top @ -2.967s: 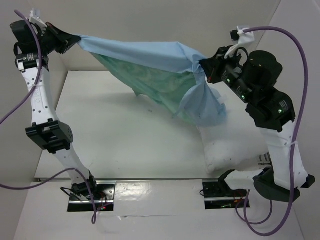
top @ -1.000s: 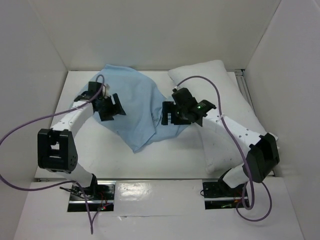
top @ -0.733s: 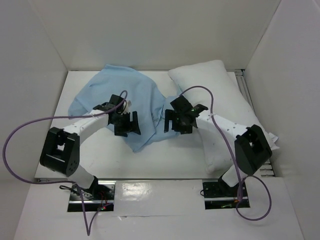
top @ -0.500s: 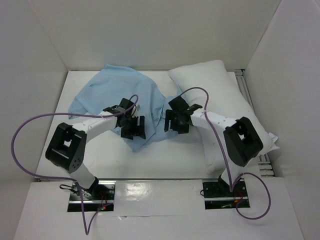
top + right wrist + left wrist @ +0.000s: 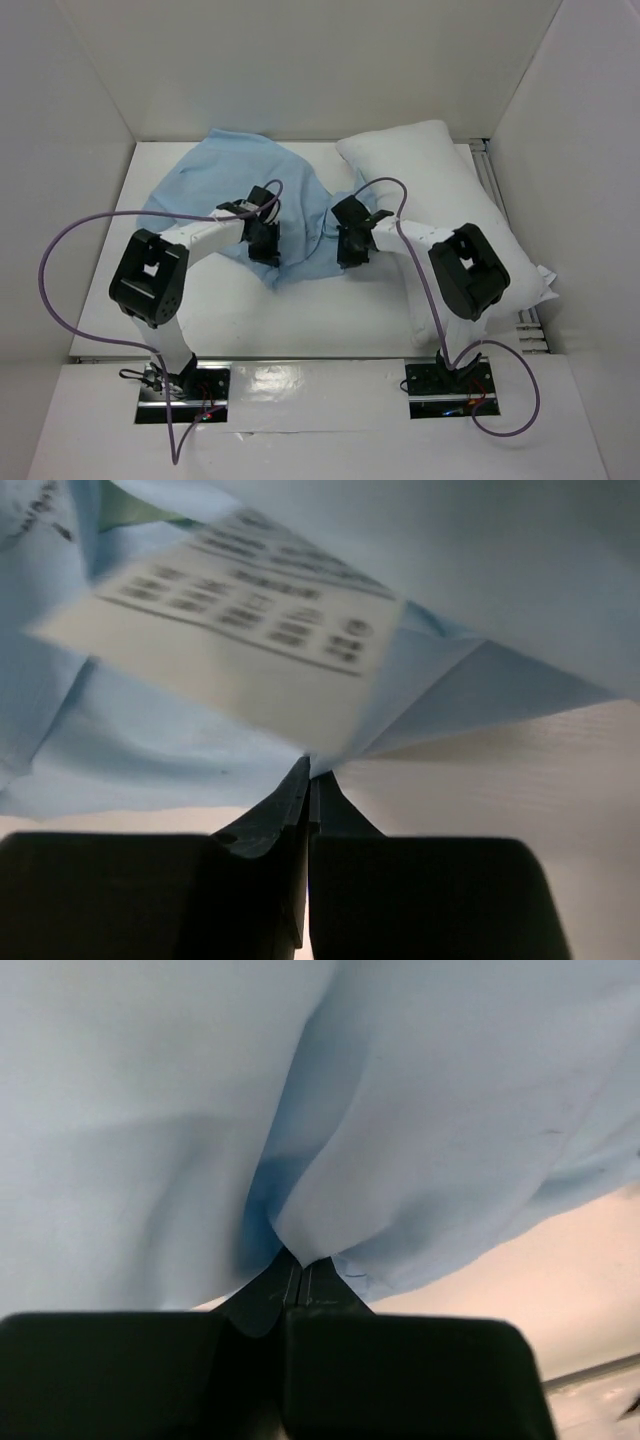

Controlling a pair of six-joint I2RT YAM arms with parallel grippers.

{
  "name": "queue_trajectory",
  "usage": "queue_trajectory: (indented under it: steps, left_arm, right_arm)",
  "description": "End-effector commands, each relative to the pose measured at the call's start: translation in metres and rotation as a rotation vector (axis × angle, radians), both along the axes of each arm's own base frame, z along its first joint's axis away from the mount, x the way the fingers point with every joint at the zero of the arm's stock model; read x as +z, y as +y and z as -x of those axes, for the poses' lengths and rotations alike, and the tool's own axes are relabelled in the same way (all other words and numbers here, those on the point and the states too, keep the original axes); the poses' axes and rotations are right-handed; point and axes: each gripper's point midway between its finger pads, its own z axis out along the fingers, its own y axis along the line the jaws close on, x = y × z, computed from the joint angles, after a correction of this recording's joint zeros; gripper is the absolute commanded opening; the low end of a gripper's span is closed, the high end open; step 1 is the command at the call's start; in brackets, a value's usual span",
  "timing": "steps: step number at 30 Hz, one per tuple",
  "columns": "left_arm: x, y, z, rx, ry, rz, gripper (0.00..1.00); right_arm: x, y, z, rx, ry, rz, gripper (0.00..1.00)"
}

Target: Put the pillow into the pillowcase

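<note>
The light blue pillowcase [image 5: 240, 185] lies crumpled flat on the table at the back left centre. The white pillow [image 5: 440, 185] lies to its right, running from the back toward the front right. My left gripper [image 5: 266, 247] is shut on a fold of the pillowcase near its front edge; in the left wrist view the blue cloth [image 5: 330, 1110] is pinched at the fingertips [image 5: 297, 1260]. My right gripper [image 5: 348, 248] is shut on the pillowcase's right edge, by its white printed label [image 5: 230, 640], with cloth at the fingertips [image 5: 310, 770].
White walls close in the table on the left, back and right. The white table top [image 5: 330, 310] lies bare in front of the cloth. Purple cables loop from both arms.
The pillowcase, held up spread between both raised grippers three seconds ago, now lies on the table. Both grippers moved in toward each other over its front edge and closed on the cloth.
</note>
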Motion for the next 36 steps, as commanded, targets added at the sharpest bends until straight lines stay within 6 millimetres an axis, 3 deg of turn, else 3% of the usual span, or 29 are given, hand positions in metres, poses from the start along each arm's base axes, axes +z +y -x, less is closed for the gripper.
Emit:
queue_trajectory:
  steps: [1,6,9,15,18,21,24,28,29,30,31,32,34,35,36]
  left_arm:
    - [0.049,0.002,-0.030,0.000,-0.116,0.031,0.00]
    - [0.124,0.011,-0.058,-0.007,-0.205,0.135,0.00]
    - [0.148,0.017,-0.068,-0.013,-0.243,0.152,0.00]
    - [0.151,0.042,-0.075,0.039,-0.234,0.169,0.00]
    - [0.157,0.057,-0.076,0.056,-0.242,0.165,0.00]
    - [0.175,0.063,-0.076,0.068,-0.287,0.178,0.00]
    - [0.187,0.063,-0.079,0.066,-0.318,0.184,0.00]
    - [0.179,0.069,-0.075,0.086,-0.297,0.148,0.00]
    - [0.173,0.071,-0.073,0.092,-0.273,0.135,0.06]
    - [0.169,0.071,-0.071,0.093,-0.261,0.132,0.18]
    - [0.172,0.074,-0.069,0.090,-0.269,0.120,0.36]
    - [0.172,0.075,-0.063,0.090,-0.267,0.120,0.61]
    - [0.178,0.076,-0.061,0.071,-0.293,0.114,0.73]
    - [0.180,0.076,-0.058,0.070,-0.298,0.115,0.75]
    - [0.179,0.075,-0.056,0.067,-0.291,0.104,0.76]
  right_arm:
    - [0.032,0.010,-0.029,0.016,-0.123,0.000,0.00]
    - [0.103,0.022,-0.037,0.061,-0.269,-0.059,0.00]
    - [0.149,0.031,-0.033,0.080,-0.361,-0.092,0.00]
    - [0.217,0.038,0.005,0.169,-0.462,-0.161,0.00]
    - [0.240,0.051,0.034,0.239,-0.450,-0.209,0.00]
    - [0.258,0.067,0.057,0.281,-0.403,-0.283,0.00]
    - [0.253,0.076,0.073,0.290,-0.269,-0.312,0.00]
    - [0.206,0.093,0.097,0.327,-0.105,-0.246,0.00]
    - [0.188,0.087,0.106,0.322,-0.066,-0.206,0.01]
    - [0.178,0.086,0.118,0.328,-0.029,-0.184,0.19]
    - [0.169,0.080,0.117,0.316,-0.027,-0.152,0.46]
    - [0.159,0.069,0.127,0.309,-0.004,-0.106,0.65]
    - [0.163,0.052,0.120,0.249,-0.069,-0.040,0.77]
    - [0.176,0.042,0.116,0.227,-0.123,-0.039,0.81]
    - [0.192,0.019,0.097,0.144,-0.216,-0.008,0.84]
